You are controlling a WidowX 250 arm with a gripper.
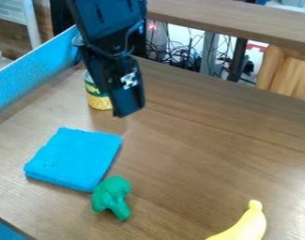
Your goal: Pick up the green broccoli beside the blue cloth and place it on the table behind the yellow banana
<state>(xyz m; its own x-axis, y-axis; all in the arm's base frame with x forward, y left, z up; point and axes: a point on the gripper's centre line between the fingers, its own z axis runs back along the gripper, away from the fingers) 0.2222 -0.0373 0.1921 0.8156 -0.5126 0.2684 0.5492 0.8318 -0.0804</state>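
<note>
Clock positions refer to the centre of the view. The black gripper (128, 113) hangs over the table (198, 154), its tip just off centre towards 10 o'clock, the arm entering from 11 o'clock. Whether it is spread or closed cannot be told from this angle. The yellow can (99, 101), with a green band, stands upright at 10 o'clock, partly hidden behind the gripper; contact between the two cannot be determined. The folded blue cloth (74, 158) lies flat at 8 o'clock. The green broccoli (111, 193) lies at 7 o'clock, at the cloth's 5 o'clock corner. The yellow banana (247, 226), cut off by the lower edge, lies at 5 o'clock, well apart from the broccoli. Beyond the table, dark cables (187, 60) tangle at 1 o'clock.
</note>
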